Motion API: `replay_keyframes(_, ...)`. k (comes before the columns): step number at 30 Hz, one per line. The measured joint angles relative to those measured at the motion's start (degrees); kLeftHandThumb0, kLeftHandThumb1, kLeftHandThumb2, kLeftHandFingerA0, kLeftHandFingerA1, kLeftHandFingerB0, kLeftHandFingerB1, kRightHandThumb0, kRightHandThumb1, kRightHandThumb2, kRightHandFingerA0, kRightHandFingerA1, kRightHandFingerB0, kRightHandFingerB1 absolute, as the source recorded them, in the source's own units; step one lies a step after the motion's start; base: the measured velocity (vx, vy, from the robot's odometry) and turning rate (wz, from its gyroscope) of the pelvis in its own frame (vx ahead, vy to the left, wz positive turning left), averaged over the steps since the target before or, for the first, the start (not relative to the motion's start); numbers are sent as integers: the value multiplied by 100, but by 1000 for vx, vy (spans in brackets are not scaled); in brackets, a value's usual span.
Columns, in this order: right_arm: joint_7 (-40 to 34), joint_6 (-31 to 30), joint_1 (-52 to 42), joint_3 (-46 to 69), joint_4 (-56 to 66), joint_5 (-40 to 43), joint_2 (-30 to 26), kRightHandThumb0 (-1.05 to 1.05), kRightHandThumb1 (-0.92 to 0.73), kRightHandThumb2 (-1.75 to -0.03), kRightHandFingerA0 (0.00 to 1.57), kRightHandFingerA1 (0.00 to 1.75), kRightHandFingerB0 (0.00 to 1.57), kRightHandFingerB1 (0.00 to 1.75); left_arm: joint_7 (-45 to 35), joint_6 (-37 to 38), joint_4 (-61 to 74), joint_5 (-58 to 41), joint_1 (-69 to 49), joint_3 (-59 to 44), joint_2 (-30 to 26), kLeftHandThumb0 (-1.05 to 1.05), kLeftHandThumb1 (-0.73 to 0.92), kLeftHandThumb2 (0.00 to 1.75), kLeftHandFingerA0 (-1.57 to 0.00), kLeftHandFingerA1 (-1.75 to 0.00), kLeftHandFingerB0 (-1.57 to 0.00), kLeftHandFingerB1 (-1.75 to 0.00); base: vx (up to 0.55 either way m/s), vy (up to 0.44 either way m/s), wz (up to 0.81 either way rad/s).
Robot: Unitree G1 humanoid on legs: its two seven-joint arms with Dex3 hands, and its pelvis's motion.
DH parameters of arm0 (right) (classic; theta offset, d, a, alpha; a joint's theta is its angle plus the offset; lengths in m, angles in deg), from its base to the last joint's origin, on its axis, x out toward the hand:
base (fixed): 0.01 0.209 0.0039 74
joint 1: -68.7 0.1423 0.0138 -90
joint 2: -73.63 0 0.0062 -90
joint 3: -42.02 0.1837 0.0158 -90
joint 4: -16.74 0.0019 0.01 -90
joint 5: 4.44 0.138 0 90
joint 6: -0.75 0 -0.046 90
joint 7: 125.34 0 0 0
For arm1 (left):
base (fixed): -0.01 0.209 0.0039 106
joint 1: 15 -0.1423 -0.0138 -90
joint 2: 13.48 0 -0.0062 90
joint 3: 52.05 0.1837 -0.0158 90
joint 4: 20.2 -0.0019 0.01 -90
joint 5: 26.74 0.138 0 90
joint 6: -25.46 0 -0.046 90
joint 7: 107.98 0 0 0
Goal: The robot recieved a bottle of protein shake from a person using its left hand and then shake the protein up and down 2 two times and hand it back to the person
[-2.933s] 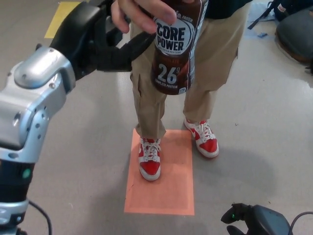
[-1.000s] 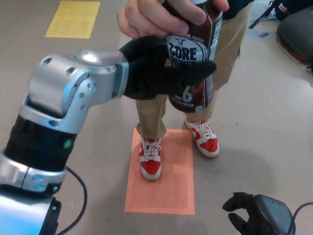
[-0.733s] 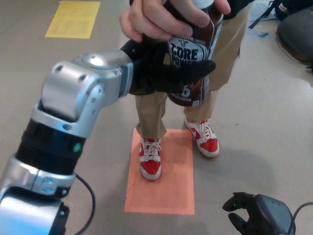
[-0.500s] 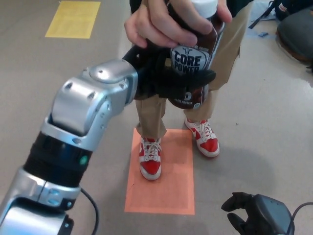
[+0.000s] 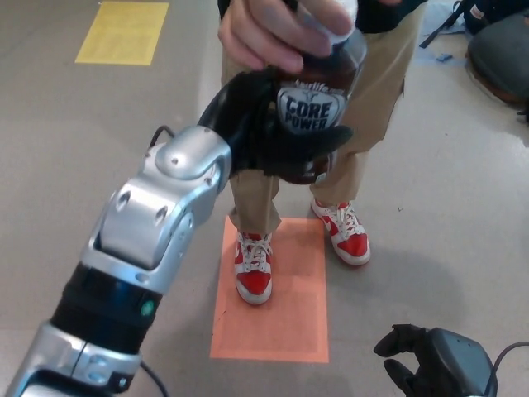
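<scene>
A dark brown protein shake bottle with a "Core Power" label and a white cap is held up near the top middle of the head view. My left hand is wrapped around its lower half, fingers closed across the front. A person's hand still grips the bottle's top and cap from above. My right hand hangs low at the bottom right, fingers loosely curled, holding nothing.
The person stands right in front of me in tan trousers and red and white shoes, one foot on an orange floor mat. A yellow floor marking lies far left. A dark bag sits at the far right.
My left hand reached the bottle and closed around its lower part. The bottle and my forearm have shifted slightly, tilting toward me, while the person's hand stays on top.
</scene>
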Motion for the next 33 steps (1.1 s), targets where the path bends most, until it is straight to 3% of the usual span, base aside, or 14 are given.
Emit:
replay_keyframes(8, 32, -7, 7, 118, -1, -2, 5, -42, -70, -77, 97, 75, 87, 54, 52, 649, -205, 256, -905, -122, -33, -25, 83, 67, -83, -168, -58, -121, 0, 0, 0)
replay_keyframes(16, 30, -16, 92, 163, 0, -4, -3, -41, -65, -84, 99, 86, 87, 59, -46, 1259, -916, 334, -1507, -440, -44, -24, 82, 68, -82, -166, -66, -122, 0, 0, 0)
replay_keyframes(24, 9, 73, 97, 244, -1, 3, -14, -40, -65, -82, 95, 90, 86, 60, -209, 1678, -1695, 340, -1731, -601, -51, -24, 81, 66, -81, -171, -57, -128, 0, 0, 0)
replay_keyframes(25, 9, 83, 97, 260, -1, 6, -17, -40, -66, -83, 95, 89, 86, 60, -240, 1699, -1713, 338, -1731, -605, -51, -25, 81, 67, -81, -168, -59, -115, 0, 0, 0)
replay_keyframes(27, 9, 115, 91, 302, -1, 8, -38, -41, -67, -83, 93, 91, 86, 61, -334, 1730, -1667, 326, -1717, -642, -51, -27, 83, 65, -75, -168, -62, -112, 0, 0, 0)
replay_keyframes(28, 9, 125, 88, 325, -2, 10, -47, -41, -66, -84, 92, 91, 86, 60, -388, 1685, -1481, 271, -1667, -757, -45, -24, 84, 66, -83, -164, -71, -112, 0, 0, 0)
replay_keyframes(30, 9, 127, 88, 342, -4, 11, -43, -41, -64, -89, 91, 97, 87, 62, -430, 1602, -1120, 156, -1452, -1008, -43, -22, 80, 70, -84, -160, -74, -117, 0, 0, 0)
replay_keyframes(31, 9, 127, 92, 348, -4, 9, -35, -41, -65, -88, 93, 95, 86, 62, -444, 1545, -862, 49, -1274, -1195, -35, -17, 82, 64, -76, -165, -69, -104, 0, 0, 0)
replay_keyframes(32, 9, 127, 93, 350, -4, 7, -29, -42, -67, -83, 94, 93, 86, 61, -458, 1500, -691, -30, -1160, -1326, -28, -19, 79, 68, -84, -164, -65, -117, 0, 0, 0)
replay_keyframes(33, 7, 127, 94, 347, -5, 3, -24, -42, -67, -83, 94, 93, 86, 61, -500, 1494, -594, -97, -1113, -1384, -29, -19, 79, 68, -84, -164, -65, -117, 0, 0, 0)
